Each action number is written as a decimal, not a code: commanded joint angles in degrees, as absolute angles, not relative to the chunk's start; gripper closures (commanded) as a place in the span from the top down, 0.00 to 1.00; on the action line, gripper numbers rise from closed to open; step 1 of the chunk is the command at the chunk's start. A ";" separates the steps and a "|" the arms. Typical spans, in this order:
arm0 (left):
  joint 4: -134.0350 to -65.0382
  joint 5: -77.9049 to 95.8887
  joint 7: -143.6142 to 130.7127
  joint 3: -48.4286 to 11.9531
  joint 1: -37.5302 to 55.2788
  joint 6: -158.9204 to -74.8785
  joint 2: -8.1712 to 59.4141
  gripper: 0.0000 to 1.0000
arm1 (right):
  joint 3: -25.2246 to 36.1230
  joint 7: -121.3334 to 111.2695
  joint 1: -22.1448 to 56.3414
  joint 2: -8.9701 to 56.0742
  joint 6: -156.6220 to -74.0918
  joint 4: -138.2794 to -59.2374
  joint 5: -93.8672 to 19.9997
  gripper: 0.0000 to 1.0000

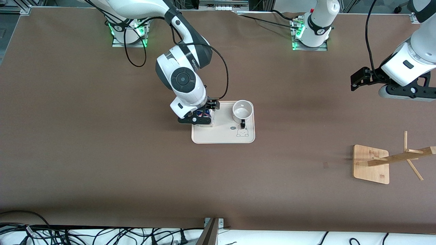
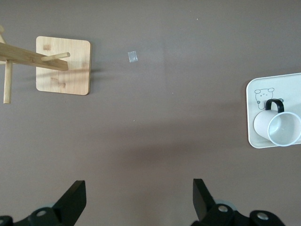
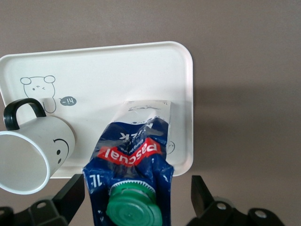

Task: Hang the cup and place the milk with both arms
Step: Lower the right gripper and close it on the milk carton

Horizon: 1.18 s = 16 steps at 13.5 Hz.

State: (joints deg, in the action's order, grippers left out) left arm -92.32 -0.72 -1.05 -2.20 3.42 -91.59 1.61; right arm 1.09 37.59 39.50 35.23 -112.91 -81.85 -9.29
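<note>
Milk isn't sorted yet: the little dark-blue and white gable-top milk carton (image 3: pixel 134 165) with its green cap stands on the cream rectangular tray (image 1: pixel 223 139), at the tray's right-arm end, with the right gripper (image 1: pixel 197 118) around it, fingers spread wide and not touching. The white ceramic smiley mug (image 1: pixel 242 110) sits upright on the same tray, toward the left arm's end. It's not yet hung, so that's left too, I'd say: the wooden peg rack (image 1: pixel 381 163) is well apart from the tray toward that end, and the left gripper (image 2: pixel 138 200) waits over bare table, wide open, empty.

white tray (image 1: pixel 223 137), wooden rack (image 1: pixel 371 164) on brown table (image 1: pixel 102 153)
</note>
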 commanded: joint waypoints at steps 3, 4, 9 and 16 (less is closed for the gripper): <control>-90.26 -2.11 -1.58 -2.20 3.52 -90.26 2.55 1.00 | 0.97 36.39 39.11 34.89 -112.59 -82.18 -10.46 0.72; -90.26 -2.11 -1.58 -2.20 3.52 -90.26 2.55 1.00 | 0.97 36.30 39.11 34.89 -112.59 -82.18 -10.46 0.56; -90.26 -2.11 -1.58 -2.20 3.52 -90.18 2.55 1.00 | 0.97 36.39 39.11 34.89 -112.59 -82.18 -10.46 0.47; -90.26 -2.11 -1.49 -2.20 3.52 -90.26 2.55 1.00 | 1.05 36.39 39.29 34.72 -112.59 -82.09 -10.46 0.47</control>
